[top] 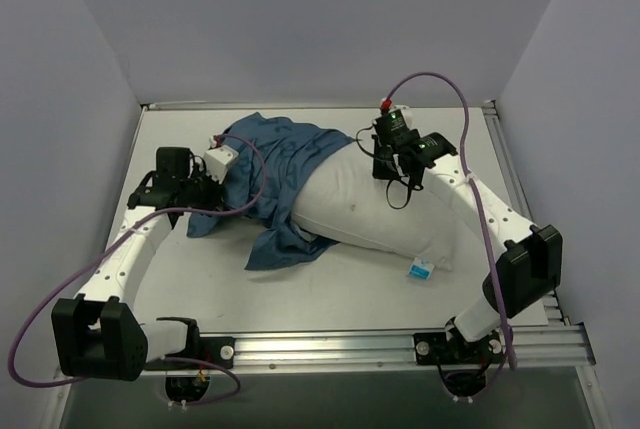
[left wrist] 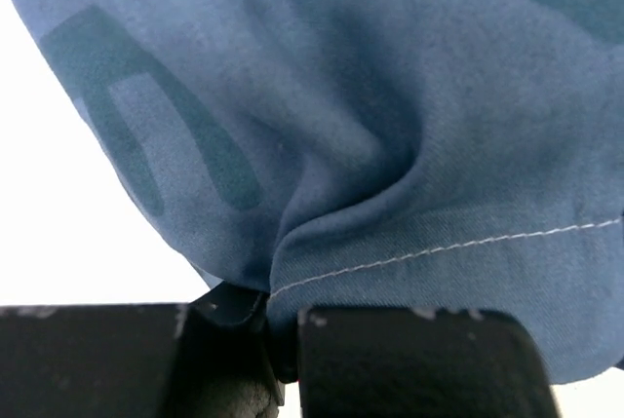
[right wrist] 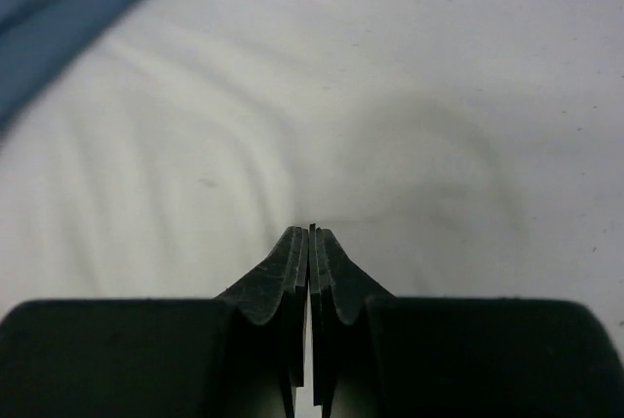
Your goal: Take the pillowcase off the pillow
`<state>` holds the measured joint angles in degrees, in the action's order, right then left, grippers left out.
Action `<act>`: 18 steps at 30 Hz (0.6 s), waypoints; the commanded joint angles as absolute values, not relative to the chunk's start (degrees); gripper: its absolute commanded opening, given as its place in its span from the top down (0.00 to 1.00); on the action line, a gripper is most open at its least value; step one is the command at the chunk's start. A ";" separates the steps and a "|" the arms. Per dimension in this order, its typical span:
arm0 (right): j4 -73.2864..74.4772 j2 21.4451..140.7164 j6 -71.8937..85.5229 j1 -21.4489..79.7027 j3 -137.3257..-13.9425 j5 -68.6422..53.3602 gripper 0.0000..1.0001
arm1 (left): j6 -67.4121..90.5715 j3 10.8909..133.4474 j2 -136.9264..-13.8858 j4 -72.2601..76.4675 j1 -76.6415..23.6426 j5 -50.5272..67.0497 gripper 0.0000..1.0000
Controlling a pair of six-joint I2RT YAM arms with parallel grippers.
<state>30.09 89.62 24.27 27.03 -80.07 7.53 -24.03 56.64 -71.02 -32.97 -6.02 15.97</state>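
The blue pillowcase (top: 285, 164) is bunched over the left end of the white pillow (top: 370, 209), which lies across the middle of the table. The pillow's right part is bare, with its blue-and-white tag (top: 420, 270) at the near right corner. My left gripper (top: 232, 179) is shut on a stitched hem fold of the pillowcase (left wrist: 390, 145), seen close up in the left wrist view (left wrist: 283, 340). My right gripper (top: 386, 173) is shut, its tips (right wrist: 312, 233) just above the bare pillow (right wrist: 390, 96). A strip of pillowcase (right wrist: 58, 9) shows at the upper left there.
The white table (top: 340, 289) is walled by grey panels at the back and both sides. An aluminium rail (top: 330, 349) runs along the near edge by the arm bases. Purple cables (top: 440, 84) loop above both arms.
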 commanded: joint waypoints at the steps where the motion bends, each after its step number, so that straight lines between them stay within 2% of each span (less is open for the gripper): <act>1: 39.29 91.57 27.50 32.25 -86.99 15.46 1.00 | -22.50 56.87 -69.43 -30.06 -8.87 18.02 0.98; 6: 34.82 95.62 29.62 35.24 -85.79 13.90 1.00 | -22.15 55.90 -70.05 -30.24 -12.65 16.79 0.98; 10: 27.70 100.35 29.97 33.68 -77.72 9.58 1.00 | -23.81 56.86 -71.01 -32.16 -13.01 16.53 0.98; 11: 26.82 101.07 30.49 32.44 -73.52 9.58 1.00 | -25.65 56.87 -71.80 -34.08 -12.92 15.83 0.90; 12: 24.02 101.77 30.67 31.04 -71.21 8.88 1.00 | -26.19 56.87 -72.15 -34.71 -12.83 14.69 0.74; 14: 21.19 102.04 30.41 26.66 -65.25 6.26 1.00 | -28.63 55.55 -73.03 -36.72 -12.66 9.61 0.32; 15: 19.18 101.78 30.24 25.41 -63.74 5.72 1.00 | -29.44 54.76 -73.12 -37.00 -12.48 8.19 0.06; 18: 17.50 100.55 28.49 21.98 -60.66 5.19 1.00 | -32.51 49.58 -73.47 -35.43 -11.87 2.83 0.06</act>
<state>12.82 98.04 30.81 27.62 -66.98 0.86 -27.99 53.25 -72.62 -35.05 -12.53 9.43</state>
